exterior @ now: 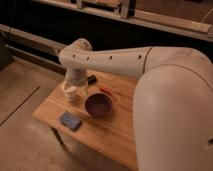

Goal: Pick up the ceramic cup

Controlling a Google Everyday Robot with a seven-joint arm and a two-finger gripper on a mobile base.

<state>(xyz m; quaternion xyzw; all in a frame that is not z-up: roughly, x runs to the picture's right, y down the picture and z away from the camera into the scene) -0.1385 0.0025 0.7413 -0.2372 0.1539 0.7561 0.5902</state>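
The cream-white ceramic cup (71, 94) stands on the left part of the wooden table (115, 131), left of the dark maroon bowl (98, 105). My white arm reaches in from the right, and its wrist turns downward at the table's far left. My gripper (75, 86) hangs straight down from the wrist, right over the cup and well above its rim. It hides the cup's upper part, so only the lower body shows.
A blue-grey sponge (70, 120) lies near the table's front left edge. A small black object (92, 78) and a red item (105, 91) lie behind the bowl. Bare floor (25, 130) lies left of the table. A dark wall and ledge run behind.
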